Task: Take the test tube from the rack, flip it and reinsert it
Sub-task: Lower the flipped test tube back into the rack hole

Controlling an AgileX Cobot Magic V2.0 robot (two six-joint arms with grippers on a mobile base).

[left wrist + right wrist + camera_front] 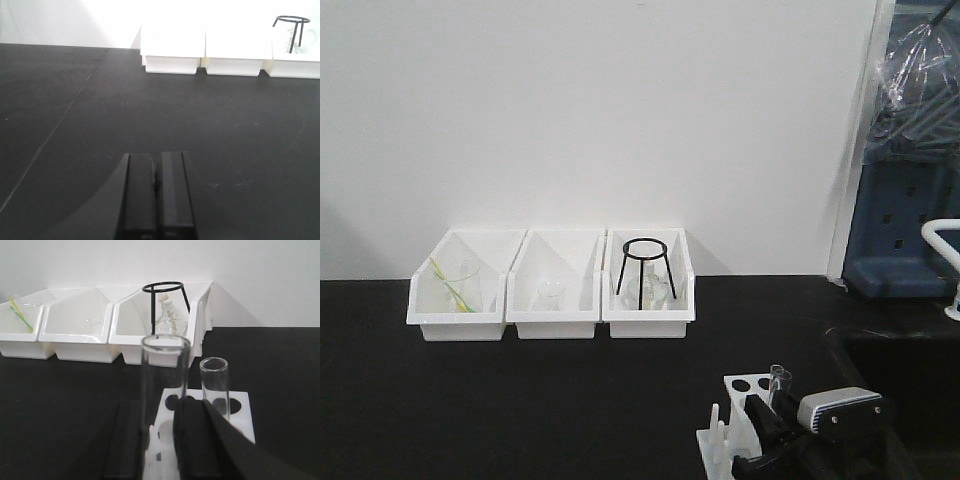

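Over the black worktop [150, 100] at the left, the left gripper [156, 200] hangs with its dark fingers pressed together, holding nothing. Further right stands the small white plastic rack [242, 410] with round holes. The right gripper [161, 445] clamps its black fingers on the slim clear glass test tube [165, 380], which is upright with its open rim upward above the rack's near holes, beside a second clear tube [215, 385] seated in the rack.

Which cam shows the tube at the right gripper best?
Right wrist: the slim clear glass test tube is close, upright, open rim up, between the right gripper's fingers. Exterior front shows only its small top by the white plastic rack. Left wrist misses it.
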